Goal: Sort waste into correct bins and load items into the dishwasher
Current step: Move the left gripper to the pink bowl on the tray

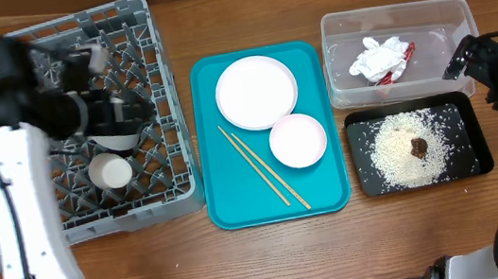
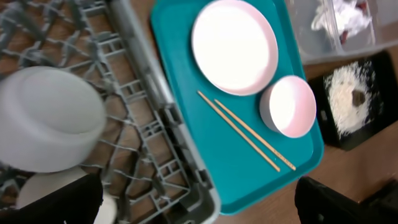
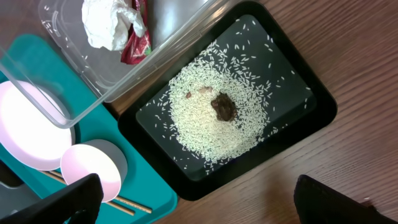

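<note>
Rice (image 3: pixel 205 130) lies spread in the black tray (image 3: pixel 305 93), which is close to the right gripper (image 1: pixel 466 58), on its side toward the front edge of the table. A small brown food lump (image 3: pixel 223 106) sits in the middle of the grains. The fingers of this gripper stand wide apart at the two lower corners of the right wrist view, and nothing is between them. The gripper hangs by the right end of the clear plastic tub (image 1: pixel 395 13). Inside the tub, to the gripper's left, the crumpled white tissue (image 1: pixel 380 59) and the small red wrapper (image 3: pixel 137 45) touch each other.

The left gripper (image 1: pixel 136 108) hangs over the grey dish rack (image 1: pixel 172 198), also with its jaws fully apart and empty. Just under it in the rack rests the white bowl (image 2: pixel 51 118). The view is blurred, so I cannot tell if the bowl is upright or turned over. The small white cup (image 1: pixel 112 171) is in the rack next to the bowl, on the side nearer to the table's front edge.

To the right of the left gripper, outside the rack, the teal tray (image 1: pixel 224 209) lies on the wooden table (image 1: pixel 386 246), between the two grippers. It carries the large white plate (image 1: pixel 257 92) and, just beside it, the small white dish (image 1: pixel 298 140). The wooden chopsticks (image 1: pixel 262 166) lie side by side and slanted, near the dish.
</note>
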Tool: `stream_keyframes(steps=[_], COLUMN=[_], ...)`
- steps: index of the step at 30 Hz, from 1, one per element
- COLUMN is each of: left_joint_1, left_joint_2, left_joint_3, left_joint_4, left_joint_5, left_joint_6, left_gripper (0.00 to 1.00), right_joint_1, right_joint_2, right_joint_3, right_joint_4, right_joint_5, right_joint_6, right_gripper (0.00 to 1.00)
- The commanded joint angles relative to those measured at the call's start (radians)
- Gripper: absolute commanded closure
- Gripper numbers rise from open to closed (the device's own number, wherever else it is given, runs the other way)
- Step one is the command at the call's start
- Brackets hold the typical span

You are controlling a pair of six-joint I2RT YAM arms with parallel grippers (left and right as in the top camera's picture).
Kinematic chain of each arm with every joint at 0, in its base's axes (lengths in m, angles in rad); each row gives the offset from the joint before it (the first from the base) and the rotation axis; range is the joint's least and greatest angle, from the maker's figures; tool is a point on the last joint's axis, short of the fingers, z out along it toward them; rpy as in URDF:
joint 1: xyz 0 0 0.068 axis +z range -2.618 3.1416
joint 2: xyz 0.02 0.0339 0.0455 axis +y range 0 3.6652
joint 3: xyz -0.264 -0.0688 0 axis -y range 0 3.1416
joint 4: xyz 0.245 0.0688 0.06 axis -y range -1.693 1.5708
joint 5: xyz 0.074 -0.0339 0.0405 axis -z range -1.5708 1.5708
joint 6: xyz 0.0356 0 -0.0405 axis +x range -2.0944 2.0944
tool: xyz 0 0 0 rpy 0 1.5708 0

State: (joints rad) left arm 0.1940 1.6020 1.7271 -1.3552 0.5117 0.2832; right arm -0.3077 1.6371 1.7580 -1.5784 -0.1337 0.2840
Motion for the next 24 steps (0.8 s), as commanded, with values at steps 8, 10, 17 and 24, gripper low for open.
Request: stream_keyframes(steps=[8,10,17,24], left_joint_1=[-0.443,-0.518,-0.743,-0.891], left_joint_2=[0.039,0.064,0.205,0.377], left_joint_3=[0.005,0.005,0.005,0.005], left_joint_4=[0.164,0.209,0.286,0.296], left_joint_5=[-0.231,-0.259,-0.309,-0.335], left_joint_6=[-0.161,-0.161,-0.116,-0.096], left_gripper=[0.0,0.0,0.0,0.0], right_joint_1=[-0.002,-0.002,-0.002,-0.002], right_joint_2=[-0.014,-0.014,-0.014,-0.014], right_joint_3=[0.027,0.027,0.027,0.027], right_joint_4=[-0.023,-0.027,-0.025,-0.025], right_joint_5=[0.1,0.13,0.133,0.133], right_joint_6=[0.091,0.111,0.11,0.11], right_gripper=[0.0,0.0,0.0,0.0])
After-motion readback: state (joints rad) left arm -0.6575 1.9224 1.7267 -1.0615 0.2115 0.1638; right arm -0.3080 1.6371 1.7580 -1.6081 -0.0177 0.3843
